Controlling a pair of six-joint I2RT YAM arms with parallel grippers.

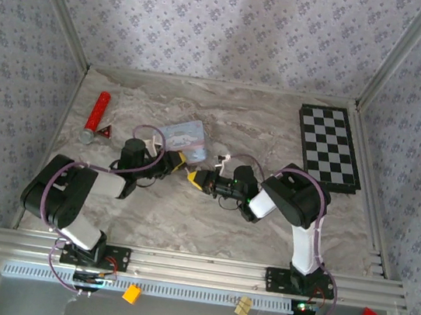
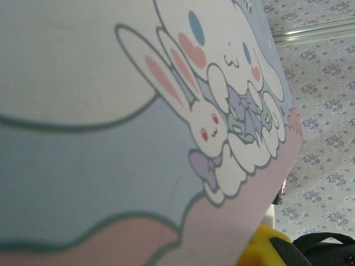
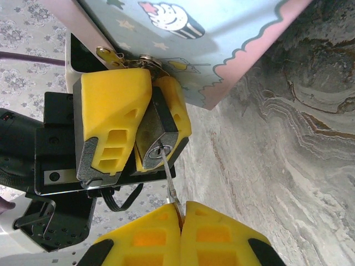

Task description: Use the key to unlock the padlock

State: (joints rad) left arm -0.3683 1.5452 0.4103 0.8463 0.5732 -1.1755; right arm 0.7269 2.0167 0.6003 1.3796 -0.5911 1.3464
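Pinching the key [image 3: 168, 178] between tightly closed right fingers [image 3: 211, 233], with its tip meeting the keyhole. Clamping the padlock [image 3: 157, 136] between the left fingers [image 3: 111, 111], keyhole end turned toward the right ones, above the marbled surface [image 3: 288, 166]. Just behind both, a pale blue tin [image 3: 222, 39] with cartoon rabbits. Farther out, well apart: red cylinder [image 1: 97, 116] at left, chequered board [image 1: 330, 145] at far right.

On my feed the marbled tabletop [image 1: 225, 112] carries a red cylinder [image 1: 97, 116] and red triangle [image 1: 106, 134] left, pale blue tin [image 1: 186, 137] mid, checkerboard [image 1: 329, 147] right.
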